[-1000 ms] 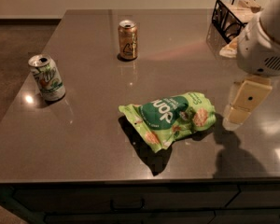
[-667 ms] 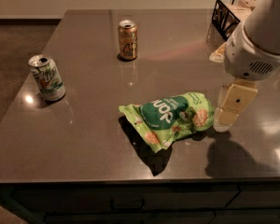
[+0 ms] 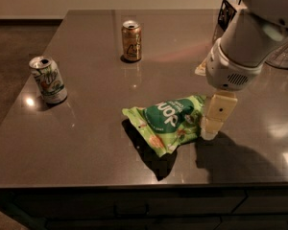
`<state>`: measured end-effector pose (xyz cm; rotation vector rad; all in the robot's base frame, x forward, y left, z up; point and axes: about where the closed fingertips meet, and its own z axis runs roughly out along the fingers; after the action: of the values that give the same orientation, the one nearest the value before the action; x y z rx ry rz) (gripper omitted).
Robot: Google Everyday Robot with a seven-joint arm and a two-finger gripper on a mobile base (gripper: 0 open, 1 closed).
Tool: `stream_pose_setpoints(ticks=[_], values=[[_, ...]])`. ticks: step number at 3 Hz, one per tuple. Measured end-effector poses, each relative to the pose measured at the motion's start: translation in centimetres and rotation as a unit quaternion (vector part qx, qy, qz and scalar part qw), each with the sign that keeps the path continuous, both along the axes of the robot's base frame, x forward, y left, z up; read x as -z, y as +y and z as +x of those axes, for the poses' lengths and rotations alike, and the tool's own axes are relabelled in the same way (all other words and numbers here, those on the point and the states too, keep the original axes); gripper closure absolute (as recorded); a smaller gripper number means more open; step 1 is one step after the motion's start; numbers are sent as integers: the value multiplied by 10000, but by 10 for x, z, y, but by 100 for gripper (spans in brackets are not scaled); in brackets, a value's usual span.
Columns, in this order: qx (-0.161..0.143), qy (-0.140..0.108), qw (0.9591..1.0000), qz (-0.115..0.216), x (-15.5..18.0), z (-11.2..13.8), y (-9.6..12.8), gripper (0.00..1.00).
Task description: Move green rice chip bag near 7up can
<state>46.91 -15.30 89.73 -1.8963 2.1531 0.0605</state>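
On the table's [image 3: 86,147] front middle: green chip bag [image 3: 168,121], lying flat, label up.
By the left edge: white-and-green can [image 3: 48,79], upright, well apart from the bag.
Toward the back: gold-brown can [image 3: 131,40], upright.
Gripper [image 3: 212,126]: low at the bag's right end; whether open or closed is unclear.

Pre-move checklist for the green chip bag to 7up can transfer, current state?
1. Crinkled light-green rice chip bag lies flat on the grey table: ok.
2. Gripper is down at the bag's right end: ok.
3. Grip on the bag: cannot tell.
4. White-and-green 7up can is upright near the left edge: ok.
5. Gold-brown can stands behind the bag-to-7up line: ok.
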Motion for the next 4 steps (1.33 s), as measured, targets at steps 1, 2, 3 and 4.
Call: stream_pose_setpoints(ticks=[1,2,3,4], values=[[-101,127,9998,-76,18,2,8,0],[-125,269,9994,-170,30,4,12,17],[-61,482,9985,-264,37,6,14,41],[-17,573,9978,-329,32,12,21,65]])
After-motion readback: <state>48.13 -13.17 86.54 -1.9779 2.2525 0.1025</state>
